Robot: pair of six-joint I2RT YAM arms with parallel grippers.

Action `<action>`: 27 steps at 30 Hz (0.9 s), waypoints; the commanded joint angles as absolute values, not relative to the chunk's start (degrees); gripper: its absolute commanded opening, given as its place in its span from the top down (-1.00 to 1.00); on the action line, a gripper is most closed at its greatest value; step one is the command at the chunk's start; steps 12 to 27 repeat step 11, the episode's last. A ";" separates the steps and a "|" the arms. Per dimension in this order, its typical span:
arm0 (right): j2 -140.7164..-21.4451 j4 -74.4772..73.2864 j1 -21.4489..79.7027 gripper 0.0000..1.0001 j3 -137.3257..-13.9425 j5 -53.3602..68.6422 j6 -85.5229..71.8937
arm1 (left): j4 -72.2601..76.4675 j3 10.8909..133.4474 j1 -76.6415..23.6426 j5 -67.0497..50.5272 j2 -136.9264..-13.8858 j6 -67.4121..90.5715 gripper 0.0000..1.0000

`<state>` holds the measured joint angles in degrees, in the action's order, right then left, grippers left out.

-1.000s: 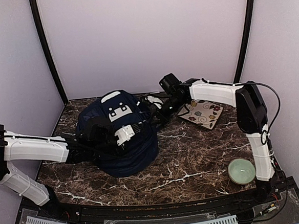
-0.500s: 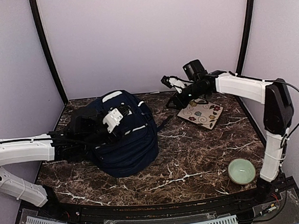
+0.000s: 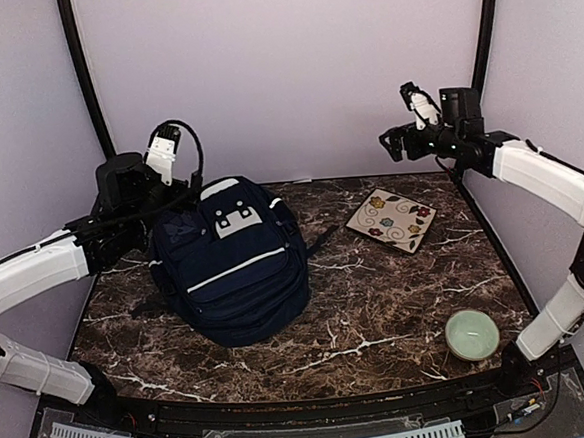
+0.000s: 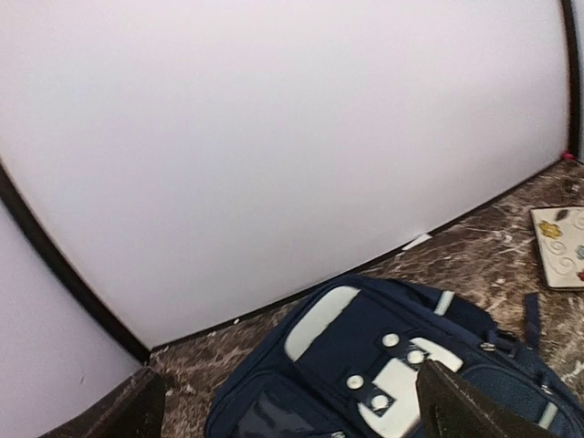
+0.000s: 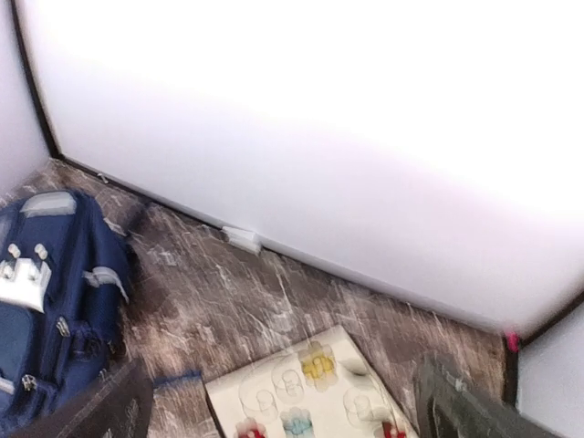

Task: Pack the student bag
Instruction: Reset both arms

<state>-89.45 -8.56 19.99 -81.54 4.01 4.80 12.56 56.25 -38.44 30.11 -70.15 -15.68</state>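
Observation:
The student bag (image 3: pixel 231 266), a navy backpack with thin white trim and a white patch near its top, lies flat on the marble table left of centre. Its top end also shows in the left wrist view (image 4: pixel 383 365) and its side in the right wrist view (image 5: pixel 50 301). My left gripper (image 3: pixel 166 200) hovers raised beside the bag's upper left corner, its fingers (image 4: pixel 461 409) spread wide with nothing between them. My right gripper (image 3: pixel 395 144) is high at the back right, well apart from the bag, open and empty (image 5: pixel 287 415).
A square cream tile with coloured flowers (image 3: pixel 392 220) lies at the back right, right of the bag, and also shows in the right wrist view (image 5: pixel 310 392). A pale green bowl (image 3: pixel 471 334) sits near the front right. Walls close the back and sides.
Both grippers opened and let go of the bag. The left arm pulled back up and left, the right arm swung up to the back right. The bag has settled flat.

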 commanded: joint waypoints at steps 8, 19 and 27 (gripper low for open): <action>-79.52 -1.33 18.08 -0.99 -64.81 -7.57 -1.52 | 20.16 43.78 -31.72 35.23 -62.13 -7.79 -0.98; -80.85 -1.78 16.84 -0.99 -65.62 -7.82 -1.59 | 19.78 44.11 -31.70 36.45 -62.35 -8.67 -0.98; -80.85 -1.78 16.84 -0.99 -65.62 -7.82 -1.59 | 19.78 44.11 -31.70 36.45 -62.35 -8.67 -0.98</action>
